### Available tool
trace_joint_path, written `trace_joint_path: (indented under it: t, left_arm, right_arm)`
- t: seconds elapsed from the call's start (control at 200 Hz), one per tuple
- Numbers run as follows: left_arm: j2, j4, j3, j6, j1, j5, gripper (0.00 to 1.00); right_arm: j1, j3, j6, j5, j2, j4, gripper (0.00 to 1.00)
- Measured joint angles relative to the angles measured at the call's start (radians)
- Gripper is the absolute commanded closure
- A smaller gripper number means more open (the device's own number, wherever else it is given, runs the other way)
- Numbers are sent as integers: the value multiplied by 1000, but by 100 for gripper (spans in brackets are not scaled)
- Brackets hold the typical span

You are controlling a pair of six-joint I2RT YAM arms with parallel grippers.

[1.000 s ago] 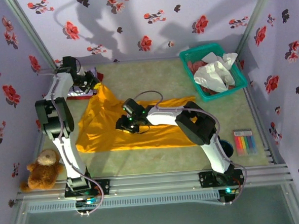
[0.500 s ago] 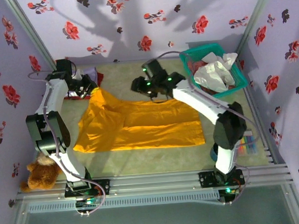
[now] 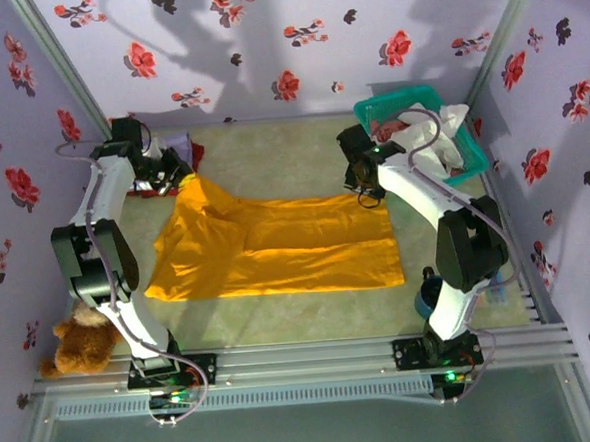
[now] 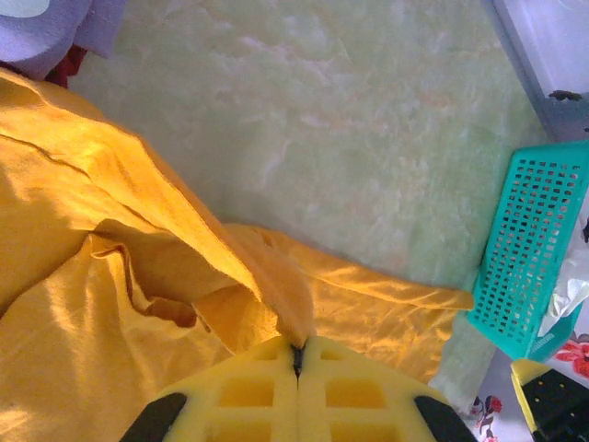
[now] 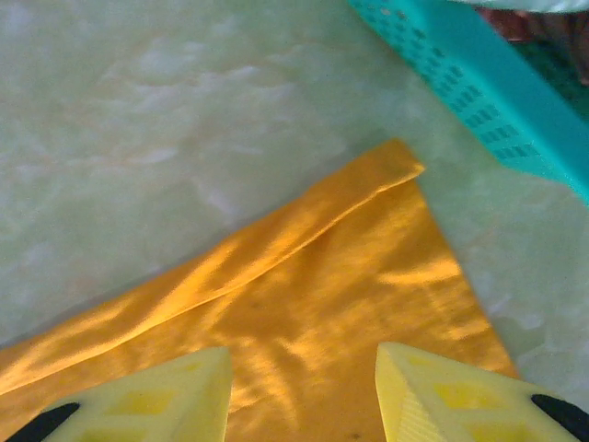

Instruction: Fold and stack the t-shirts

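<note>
A bright orange-yellow t-shirt (image 3: pixel 277 247) lies spread across the middle of the table. My left gripper (image 3: pixel 177 174) is shut on its far left corner, and the cloth rises in a ridge to the closed jaws (image 4: pixel 297 354). My right gripper (image 3: pixel 359 184) hovers open just over the shirt's far right corner (image 5: pixel 386 175), its fingers (image 5: pixel 207 387) apart with nothing between them. A lavender t-shirt (image 3: pixel 176 146) with a red one (image 4: pixel 69 66) under it lies behind the left gripper. White (image 3: pixel 449 121) and reddish t-shirts fill the basket.
The teal basket (image 3: pixel 393 101) stands at the far right, close to the right gripper, and its wall (image 5: pixel 479 74) shows in the right wrist view. A brown teddy bear (image 3: pixel 77 340) sits at the near left. A pack of coloured markers (image 3: pixel 494 281) lies at the near right.
My right arm has swung from the shirt's middle to its far edge, then right to the far right corner. The shirt now lies flatter and wider. The left gripper keeps its hold.
</note>
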Motion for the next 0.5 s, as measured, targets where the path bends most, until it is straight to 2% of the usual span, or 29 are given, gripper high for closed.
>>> trace_joint_path:
  t: [0.21,0.5]
  left_arm:
    - [0,-1,-1,0,2,0,100]
    - [0,-5,-3,6,2,0,100]
  right_arm:
    - [-47,-35,-10,-1,52,35,58]
    - [-53,-18,-71,-5,175,93,63]
